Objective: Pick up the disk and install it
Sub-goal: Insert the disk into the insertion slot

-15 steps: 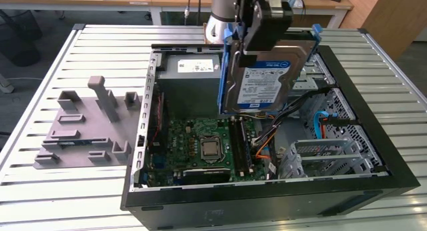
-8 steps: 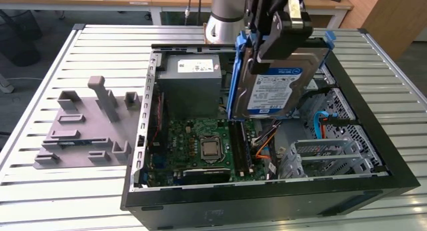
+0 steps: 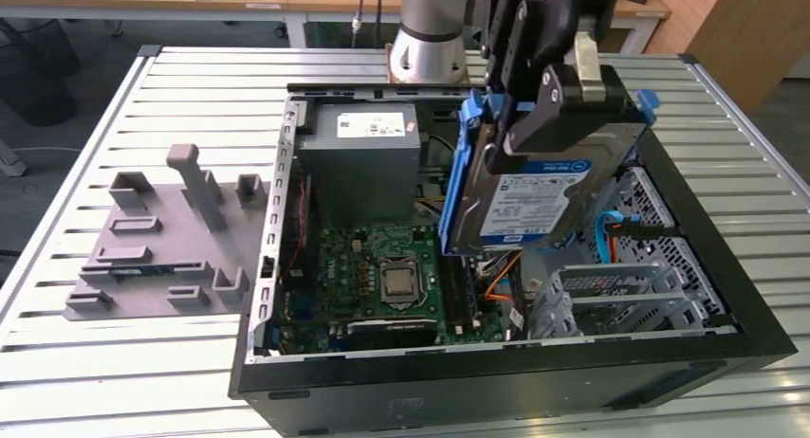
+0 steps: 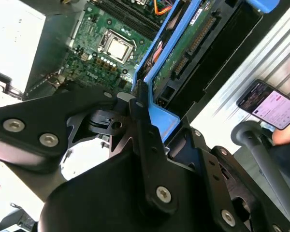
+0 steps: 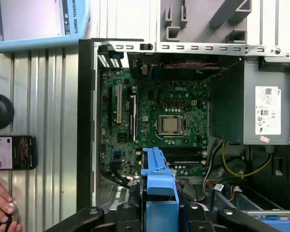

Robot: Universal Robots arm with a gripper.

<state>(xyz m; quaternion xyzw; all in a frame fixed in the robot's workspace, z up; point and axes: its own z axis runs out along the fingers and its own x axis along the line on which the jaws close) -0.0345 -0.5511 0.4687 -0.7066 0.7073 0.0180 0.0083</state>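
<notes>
Right, the disk is off the table and in the air, clamped in its blue frame between the 2 black fingers of the gripper, which are closed on its upper part. From where I sit it hangs straight below the wrist, on edge and a little tilted, with its long axis running downward and its label toward the exterior view. Its low end is inside the top opening of the computer case, above the gap between the green motherboard and the metal drive cage on the exterior view's right.

I judge it as carried but not yet seated. Orange wires lie just under the low edge and look like the closest thing to snag. The grey power box stands beside the disk, apart from it. A grey holder sits on the table outside the case, and a phone lies near a person's hand.
</notes>
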